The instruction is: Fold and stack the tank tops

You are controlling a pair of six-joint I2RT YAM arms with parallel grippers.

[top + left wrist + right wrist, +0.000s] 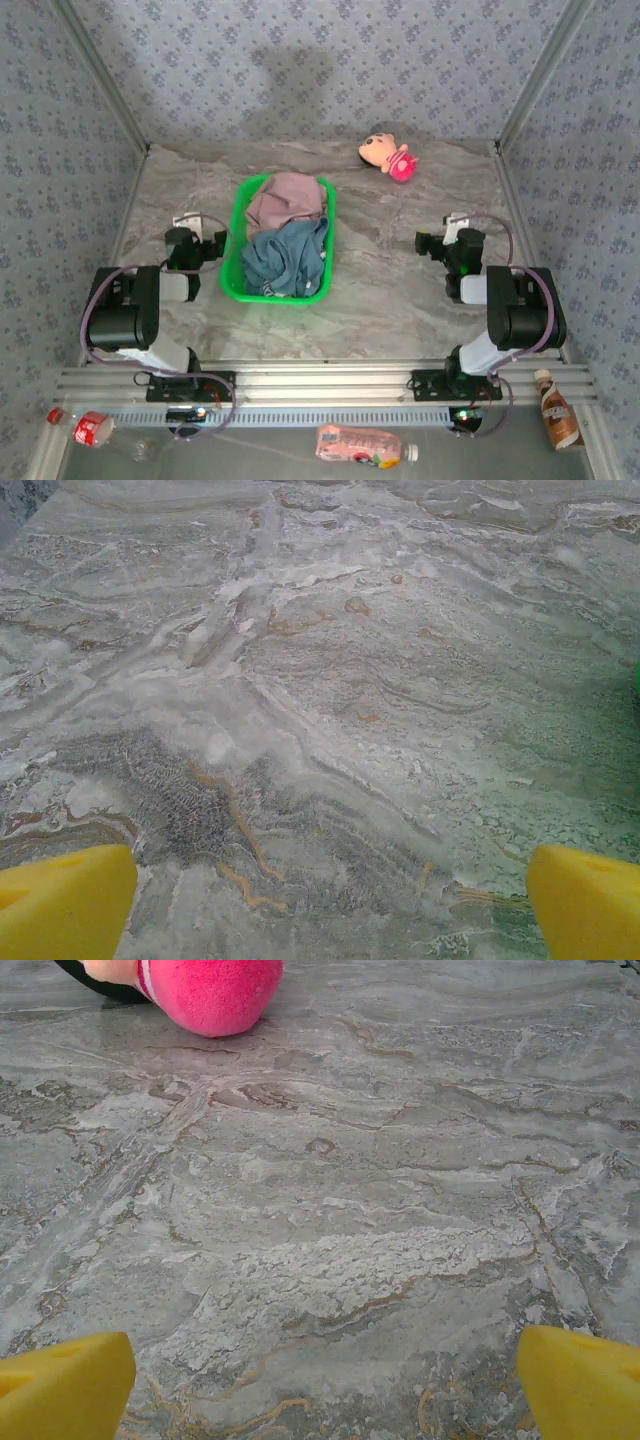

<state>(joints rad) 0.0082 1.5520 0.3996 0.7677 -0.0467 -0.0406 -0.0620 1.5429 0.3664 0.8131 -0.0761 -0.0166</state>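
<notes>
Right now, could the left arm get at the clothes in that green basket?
Probably yes. The left gripper is open and sits right beside the left wall of the green basket, nothing between them, and the tank tops lie heaped in it uncovered.

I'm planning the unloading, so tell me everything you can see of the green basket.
The green basket is a bright, plastic-looking oblong tub with rounded corners. It sits upright on the marble-patterned table, left of centre. Crumpled cloth fills it: a mauve-pink top at the far end, a teal-blue top nearer.
</notes>
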